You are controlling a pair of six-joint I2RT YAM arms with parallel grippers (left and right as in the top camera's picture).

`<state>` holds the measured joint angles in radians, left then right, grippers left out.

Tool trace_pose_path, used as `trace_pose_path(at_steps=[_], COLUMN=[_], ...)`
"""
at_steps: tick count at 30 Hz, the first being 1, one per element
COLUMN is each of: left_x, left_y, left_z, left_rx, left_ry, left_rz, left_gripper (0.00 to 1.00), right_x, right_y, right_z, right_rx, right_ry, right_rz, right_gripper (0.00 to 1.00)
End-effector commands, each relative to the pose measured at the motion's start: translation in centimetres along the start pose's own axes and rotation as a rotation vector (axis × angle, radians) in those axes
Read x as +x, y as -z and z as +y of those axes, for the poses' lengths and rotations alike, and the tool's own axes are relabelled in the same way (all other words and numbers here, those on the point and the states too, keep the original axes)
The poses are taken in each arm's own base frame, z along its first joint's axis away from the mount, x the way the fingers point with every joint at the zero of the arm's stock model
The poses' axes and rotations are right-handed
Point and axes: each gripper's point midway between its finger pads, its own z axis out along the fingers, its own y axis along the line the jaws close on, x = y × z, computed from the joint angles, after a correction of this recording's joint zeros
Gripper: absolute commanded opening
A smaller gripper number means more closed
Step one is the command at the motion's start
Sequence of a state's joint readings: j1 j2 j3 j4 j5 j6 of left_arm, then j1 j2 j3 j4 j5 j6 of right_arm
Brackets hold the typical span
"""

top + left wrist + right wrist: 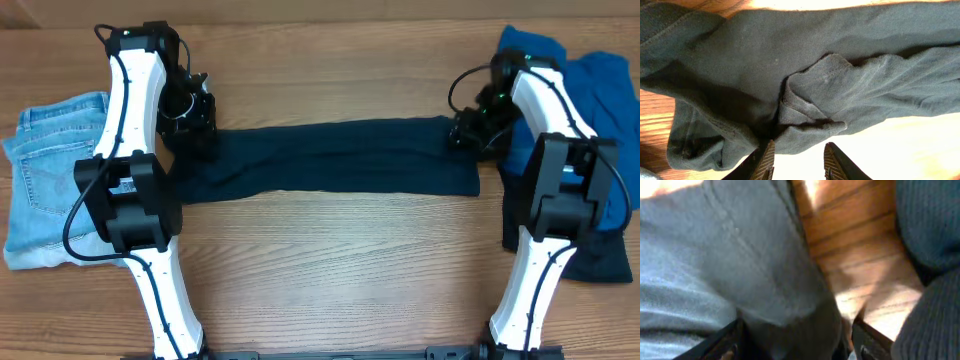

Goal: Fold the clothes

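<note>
- Two grippers sit over opposite ends of one garment, the dark navy top [330, 160], which lies as a long, narrow band across the middle of the wooden table [330, 270].
- The left gripper [190, 125] is at the band's left end. In its wrist view its fingers [765, 160] stand partly apart with bright table showing between them. A crumpled fold of the navy cloth lies just beyond the tips, and nothing is clamped.
- The right gripper [470, 130] is at the band's right end, by the upper corner. Its wrist view is blurred, but the two fingers [725, 342] are plainly spread wide. Navy cloth lies between and ahead of them, with bare wood beside the other finger, and they are not closed on it.
- Light-blue denim jeans [50, 180] lie folded at the table's left edge, left of the left arm and apart from the navy top.
- A bright blue garment [600, 90] is heaped at the far right, just beside the right end of the band.
- A dark garment [600, 255] lies below the blue one at the right edge, partly under the right arm.
</note>
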<state>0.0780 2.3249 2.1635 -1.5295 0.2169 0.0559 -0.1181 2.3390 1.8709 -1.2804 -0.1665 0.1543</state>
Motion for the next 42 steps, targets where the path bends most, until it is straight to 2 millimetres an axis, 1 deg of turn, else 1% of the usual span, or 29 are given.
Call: trace_pose_path(at_steps=[1, 2, 3, 4, 5, 6, 7, 8, 9, 13, 14, 17, 20, 21, 22, 24, 25, 27, 28, 31, 34, 36, 37, 40, 41, 42], left_x=[-0.1, -0.1, -0.1, -0.1, -0.1, -0.1, -0.1, -0.1, -0.1, 0.0, 0.2, 0.2, 0.1, 0.1, 0.1, 0.1, 0.1, 0.0, 0.0, -0.1, -0.1, -0.1, -0.1, -0.1, -0.1, -0.1], left_y=[1.3, 1.3, 1.3, 1.3, 1.3, 1.3, 1.3, 1.3, 1.3, 1.3, 1.3, 1.3, 1.3, 1.3, 1.3, 1.3, 1.3, 1.3, 1.3, 1.3, 1.3, 1.3, 1.3, 1.3, 1.3, 1.3], left_z=[-0.9, -0.9, -0.9, -0.9, -0.9, -0.9, -0.9, -0.9, -0.9, -0.9, -0.9, -0.9, -0.9, -0.9, -0.9, -0.9, -0.9, -0.9, -0.9, -0.9, -0.9, -0.9, -0.9, -0.9, -0.9, -0.9], left_rx=[0.018, 0.017, 0.017, 0.017, 0.017, 0.017, 0.017, 0.017, 0.017, 0.018, 0.018, 0.018, 0.018, 0.018, 0.018, 0.017, 0.018, 0.018, 0.017, 0.018, 0.018, 0.018, 0.018, 0.018, 0.018, 0.018], left_ry=[-0.026, -0.026, -0.026, -0.026, -0.027, -0.027, -0.026, -0.026, -0.026, -0.025, -0.024, -0.024, -0.025, -0.025, -0.025, -0.025, -0.025, -0.025, -0.026, -0.026, -0.026, -0.026, -0.026, -0.026, -0.025, -0.025], left_rz=[-0.036, -0.036, -0.036, -0.036, -0.036, -0.036, -0.036, -0.035, -0.036, -0.031, -0.025, -0.025, -0.029, -0.029, -0.029, -0.029, -0.03, -0.033, -0.034, -0.035, -0.035, -0.036, -0.036, -0.035, -0.036, -0.035], left_gripper=[0.36, 0.36, 0.36, 0.36, 0.37, 0.37, 0.36, 0.37, 0.36, 0.37, 0.37, 0.37, 0.38, 0.38, 0.38, 0.38, 0.38, 0.38, 0.38, 0.38, 0.37, 0.37, 0.37, 0.36, 0.36, 0.36], right_x=[0.8, 1.2, 1.5, 1.7, 1.9, 2.0, 2.0, 2.0, 2.0, 1.2, 0.6, -0.6, -1.8, -2.7, -3.0, -3.0, -2.6, -1.7, -0.9, 0.7, 3.1, 4.0, 4.8, 6.4, 7.2, 7.6], right_y=[-3.0, -3.5, -3.9, -3.9, -3.8, -3.7, -3.6, -3.6, -3.6, -3.2, -2.5, -0.1, 3.2, 5.8, 6.9, 8.3, 8.7, 8.6, 8.3, 7.5, 6.3, 5.8, 5.3, 4.3, 3.8, 3.5], right_z=[-0.6, -0.3, 0.4, 1.0, 1.9, 2.3, 2.6, 2.6, 2.6, 2.3, 1.6, -0.7, -3.1, -3.5, -3.4, -3.0, -2.4, -0.9, 0.4, 3.7, 8.8, 11.0, 13.1, 17.3, 19.2, 20.1], right_rx=[-0.017, -0.042, -0.091, -0.13, -0.18, -0.205, -0.22, -0.22, -0.22, -0.218, -0.203, -0.154, -0.082, -0.084, -0.086, -0.085, -0.082, -0.073, -0.065, -0.051, -0.028, -0.023, -0.022, -0.028, -0.034, -0.038], right_ry=[-0.008, -0.009, -0.01, -0.005, 0.014, 0.013, 0.013, 0.012, 0.012, 0.012, -0.007, -0.05, -0.084, -0.092, -0.085, -0.062, -0.043, 0.009, 0.041, 0.103, 0.173, 0.216, 0.263, 0.319, 0.358, 0.381], right_rz=[0.032, 0.045, 0.058, 0.069, 0.078, 0.083, 0.085, 0.085, 0.086, 0.057, 0.041, 0.017, -0.031, -0.076, -0.094, -0.106, -0.099, -0.071, -0.047, -0.012, 0.02, 0.019, 0.01, -0.016, -0.03, -0.036], right_gripper=[0.72, 0.68, 0.61, 0.53, 0.48, 0.45, 0.37, 0.24, 0.04, 0.04, 0.04, 0.04, 0.04, 0.04, 0.04, 0.04, 0.04, 0.04, 0.04, 0.04, 0.04, 0.04, 0.04, 0.04, 0.04, 0.04])
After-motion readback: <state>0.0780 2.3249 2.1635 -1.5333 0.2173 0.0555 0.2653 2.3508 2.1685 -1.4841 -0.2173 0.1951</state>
